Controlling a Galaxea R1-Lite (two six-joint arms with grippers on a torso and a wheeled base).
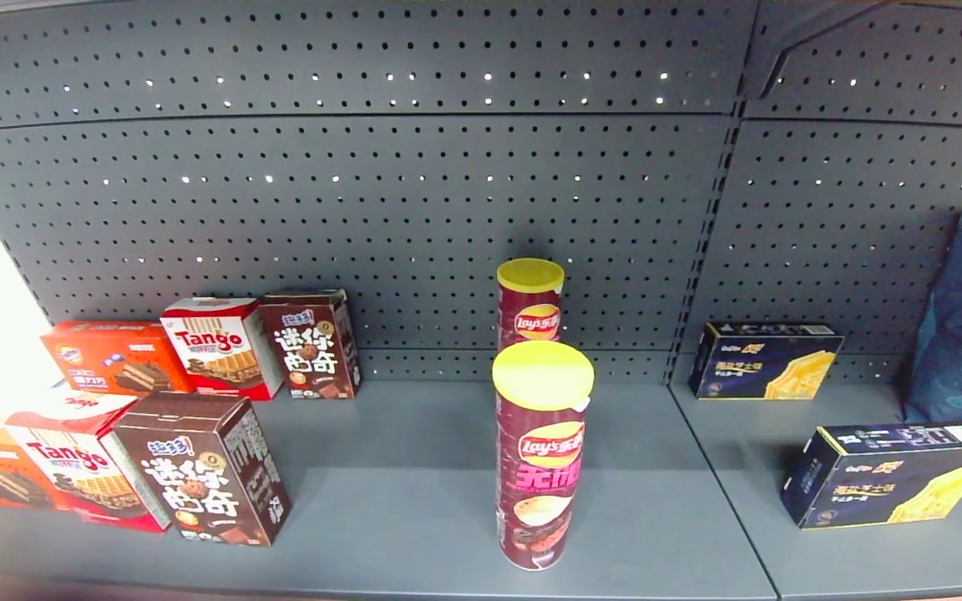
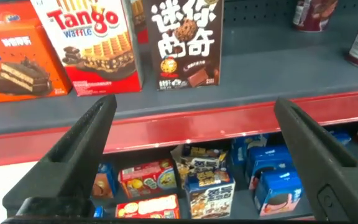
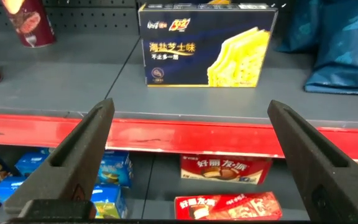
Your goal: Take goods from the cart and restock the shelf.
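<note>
So both arms are empty-handed here: the left gripper (image 2: 194, 104) has its fingers spread wide, and the right gripper (image 3: 191, 107) is spread just the same, with nothing between either pair. We're square to the shelf (image 1: 414, 467), and both grippers hang just out in front of its red front edge (image 2: 166, 134), pointing straight in. What matters for us is who faces what. The left gripper looks at the snack boxes on the shelf's left side: the orange box (image 2: 17, 65), the wafer box (image 2: 92, 43) and the brown box (image 2: 182, 40), all standing upright with their faces forward. The right gripper looks at the dark blue box (image 3: 207, 46), which sits on its long edge with its long axis running across the shelf, blue bags (image 3: 334, 50) just beside it. The two chip cans (image 1: 538, 467) stand upright, one behind the other, in the middle between the arms. Our guess is that nothing's been picked yet, and whatever we fetch splits by side: boxes for the left arm, blue stuff for the right, cans either way, pushed in along the shelf's depth.
</note>
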